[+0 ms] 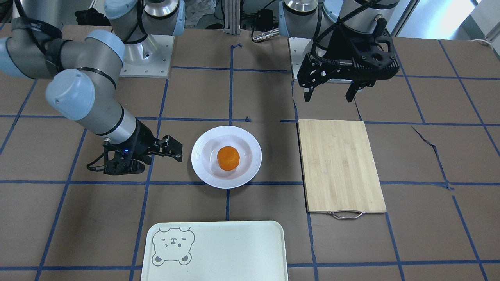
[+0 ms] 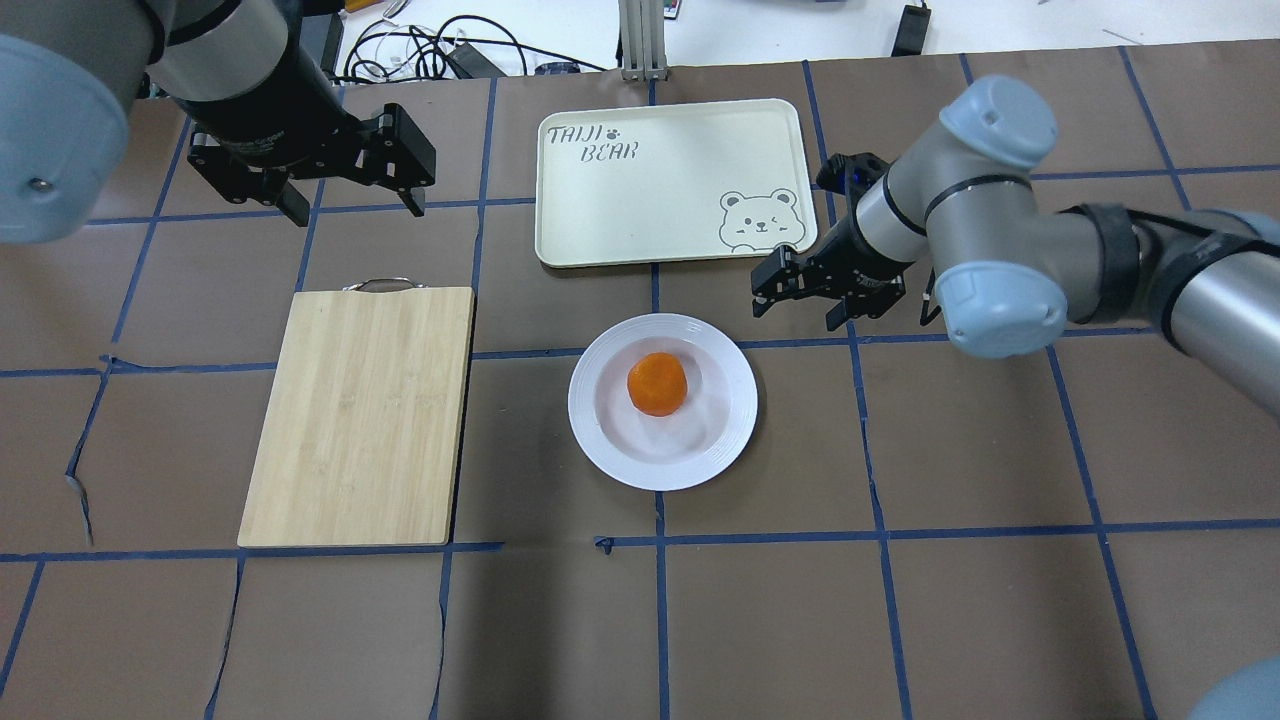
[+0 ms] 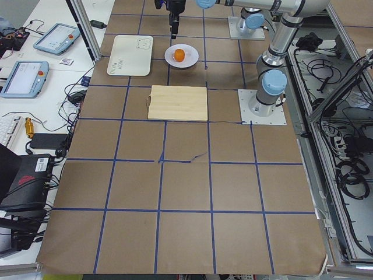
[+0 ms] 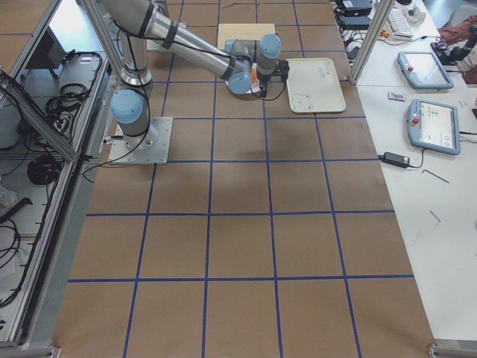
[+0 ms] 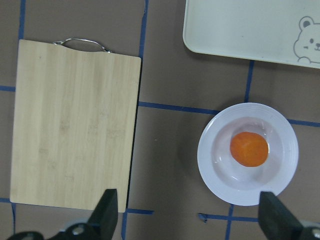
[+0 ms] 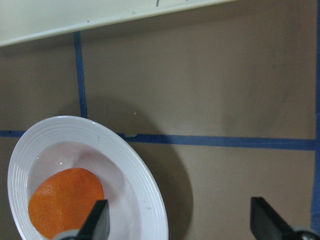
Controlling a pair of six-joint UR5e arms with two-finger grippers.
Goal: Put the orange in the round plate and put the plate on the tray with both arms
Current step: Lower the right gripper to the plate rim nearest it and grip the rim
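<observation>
The orange (image 2: 657,383) lies in the sunken centre of the white round plate (image 2: 735,400), which rests on the table just short of the tray (image 2: 660,200). My right gripper (image 2: 798,308) hovers low beside the plate's rim, open and empty. In the right wrist view its fingers (image 6: 97,220) straddle the plate's edge (image 6: 145,185), with the orange (image 6: 65,205) at lower left. My left gripper (image 2: 358,210) hangs open and empty, high beyond the cutting board. Its wrist view looks down on the orange (image 5: 249,149) and the plate (image 5: 210,165).
A bamboo cutting board (image 2: 360,415) with a metal handle lies left of the plate in the overhead view. The cream tray (image 1: 234,249) with its bear drawing holds nothing. Brown paper with blue tape lines covers the table. Cables lie beyond the far edge.
</observation>
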